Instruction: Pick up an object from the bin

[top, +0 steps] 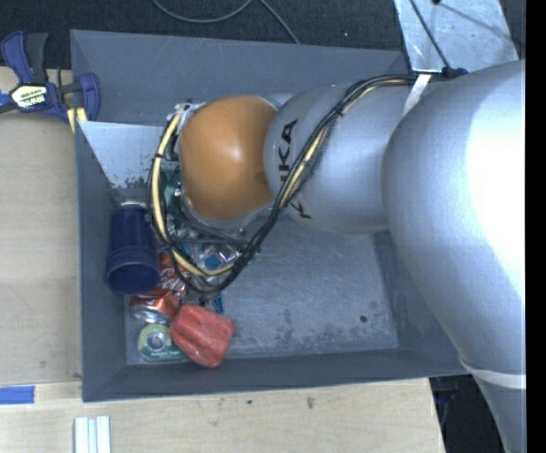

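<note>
The big silver arm (pixel 423 159) comes in from the right and covers most of the grey metal bin (pixel 329 281); the bin's floor lies bare on the right-hand side. At the arm's end is the rounded orange cover (pixel 223 159), over the bin's left half, with yellow and black cables (pixel 164 173) looping around its left edge.

Below that cover the gripper (pixel 200 248) hangs down into the bin's left end, and that's where the clutter is. The wrist blocks the look at the claw, so I cannot tell whether it is open or closed, or whether it has anything.

Just to its left, a dark blue cup (pixel 131 243) lies on its side along the left wall, mouth toward the near corner. Just below the gripper sits a red lump (pixel 202 336) with a soft, rumpled shape, near the front wall. Between cup and lump there's a red-and-silver drink can (pixel 164 291), right beside the gripper. Tucked against the red lump's left side is a small pale round thing (pixel 155 341), too small to name.
</note>
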Controlling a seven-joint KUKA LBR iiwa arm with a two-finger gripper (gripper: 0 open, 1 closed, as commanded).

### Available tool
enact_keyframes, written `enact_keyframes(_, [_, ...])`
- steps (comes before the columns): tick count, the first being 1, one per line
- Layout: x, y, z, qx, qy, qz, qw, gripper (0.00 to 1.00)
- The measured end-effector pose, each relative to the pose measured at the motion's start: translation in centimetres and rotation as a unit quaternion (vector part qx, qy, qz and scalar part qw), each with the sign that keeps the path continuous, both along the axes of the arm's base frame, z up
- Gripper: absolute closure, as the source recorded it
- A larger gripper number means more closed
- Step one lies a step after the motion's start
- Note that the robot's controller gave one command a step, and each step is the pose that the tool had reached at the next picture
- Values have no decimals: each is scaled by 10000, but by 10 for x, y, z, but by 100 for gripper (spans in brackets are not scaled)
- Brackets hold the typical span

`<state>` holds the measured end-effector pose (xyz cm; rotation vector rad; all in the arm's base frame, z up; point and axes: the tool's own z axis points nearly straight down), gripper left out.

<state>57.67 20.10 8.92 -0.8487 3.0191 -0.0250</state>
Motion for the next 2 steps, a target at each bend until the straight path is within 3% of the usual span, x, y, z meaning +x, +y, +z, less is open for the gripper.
enact_keyframes(1, [-20, -8, -10, -75, -125, 274, 9995, 0])
enact_keyframes(2, [-44, -23, -18, 20, -36, -1383, 9904, 100])
